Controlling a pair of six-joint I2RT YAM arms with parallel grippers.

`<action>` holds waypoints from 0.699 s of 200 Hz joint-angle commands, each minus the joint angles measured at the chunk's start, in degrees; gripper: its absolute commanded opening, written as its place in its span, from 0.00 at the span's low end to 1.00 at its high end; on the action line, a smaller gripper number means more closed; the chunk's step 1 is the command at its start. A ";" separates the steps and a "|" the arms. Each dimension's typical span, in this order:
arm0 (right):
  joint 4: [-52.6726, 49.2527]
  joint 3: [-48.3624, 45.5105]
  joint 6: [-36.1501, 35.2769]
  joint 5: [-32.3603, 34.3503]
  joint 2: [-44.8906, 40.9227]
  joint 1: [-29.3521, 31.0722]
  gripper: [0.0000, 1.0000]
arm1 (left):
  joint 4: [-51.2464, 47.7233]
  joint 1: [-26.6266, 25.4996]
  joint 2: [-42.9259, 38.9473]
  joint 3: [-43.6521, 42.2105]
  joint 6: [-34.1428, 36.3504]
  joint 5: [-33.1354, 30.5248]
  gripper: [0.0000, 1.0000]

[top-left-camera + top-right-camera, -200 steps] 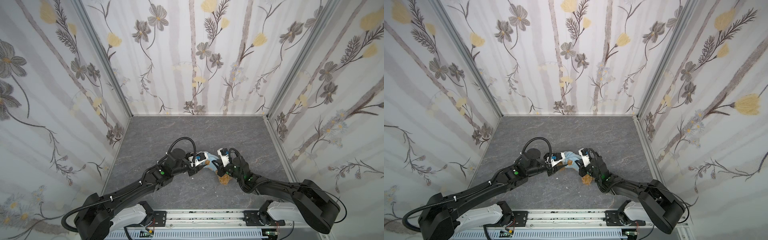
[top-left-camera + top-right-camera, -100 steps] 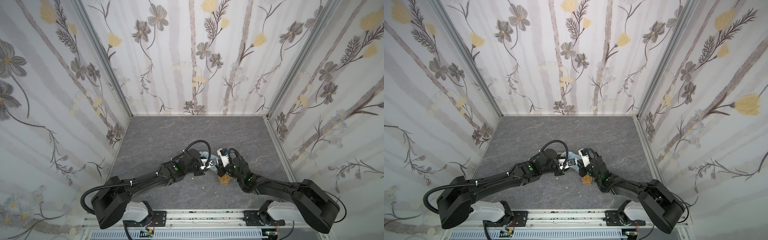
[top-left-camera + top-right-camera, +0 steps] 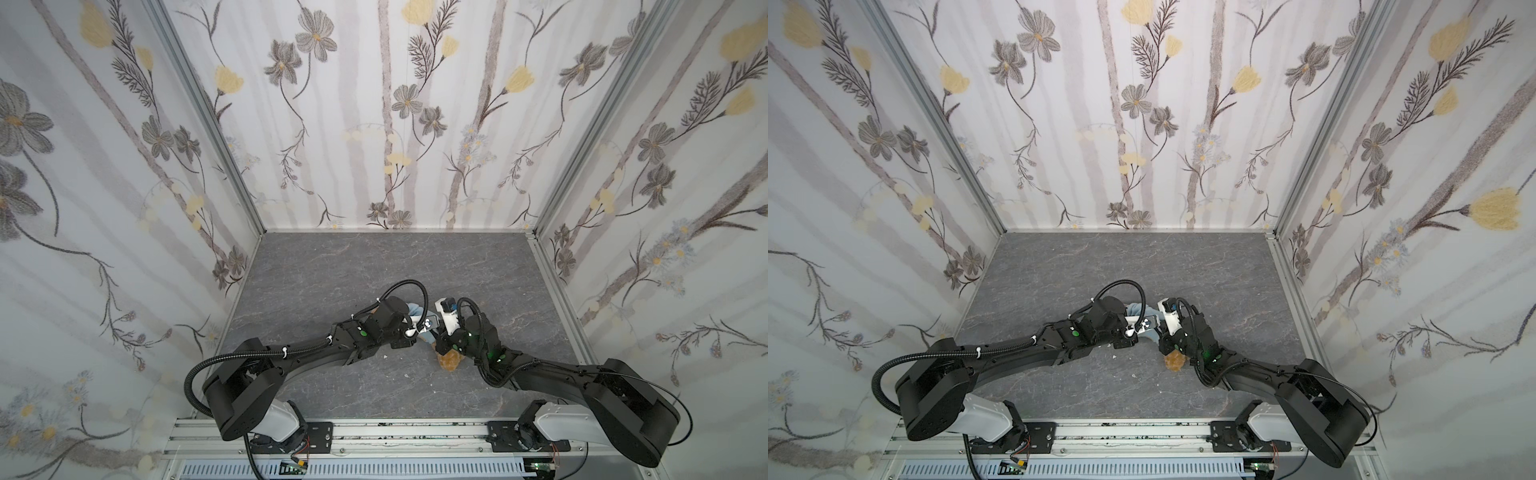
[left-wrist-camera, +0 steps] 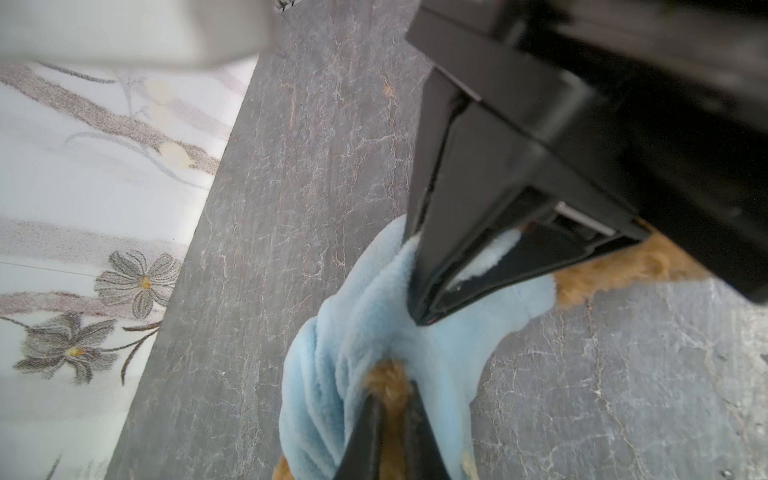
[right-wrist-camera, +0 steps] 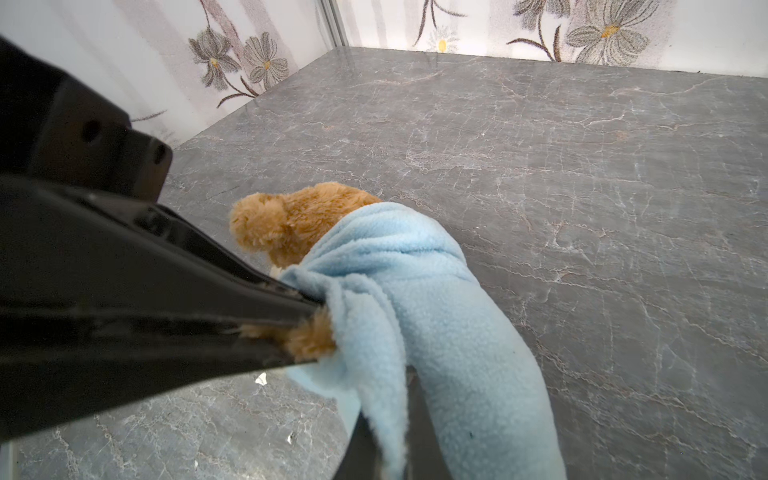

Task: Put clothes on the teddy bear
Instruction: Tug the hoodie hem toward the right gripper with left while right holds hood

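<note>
The teddy bear [image 5: 291, 220] lies on the grey floor, mostly wrapped in a light-blue fleece top [image 5: 436, 311]. One golden-brown paw [image 4: 386, 374] pokes out of a sleeve opening, and my left gripper [image 4: 390, 401] is shut on it. My right gripper [image 5: 388, 434] is shut on a fold of the light-blue top [image 4: 361, 299]. In both top views the two wrists meet over the bundle and hide the fingertips. Only a tuft of the bear [image 3: 449, 360] [image 3: 1174, 361] and a bit of the top [image 3: 415, 309] [image 3: 1136, 309] show there.
Floral-papered walls enclose the grey marbled floor [image 3: 374, 266] on three sides. An aluminium rail [image 3: 395, 432] carrying both arm bases runs along the front. Small white scraps [image 3: 407, 375] lie on the floor near the bundle.
My left arm has reached right to the bundle and its jaws have closed on the bear's paw. The right arm has kept its grip on the top and stayed in place.
</note>
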 commanded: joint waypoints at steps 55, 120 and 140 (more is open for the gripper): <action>4.07 -4.77 6.38 5.94 -0.45 -0.51 0.00 | 12.08 8.57 -12.58 -6.07 -21.17 22.43 0.00; 5.22 -5.46 9.57 9.41 3.40 -0.01 0.00 | 24.78 12.66 -17.71 -11.19 -37.00 31.11 0.00; 3.89 -3.67 9.40 9.77 6.01 0.52 0.00 | 27.03 12.28 -17.83 -11.12 -40.77 33.22 0.00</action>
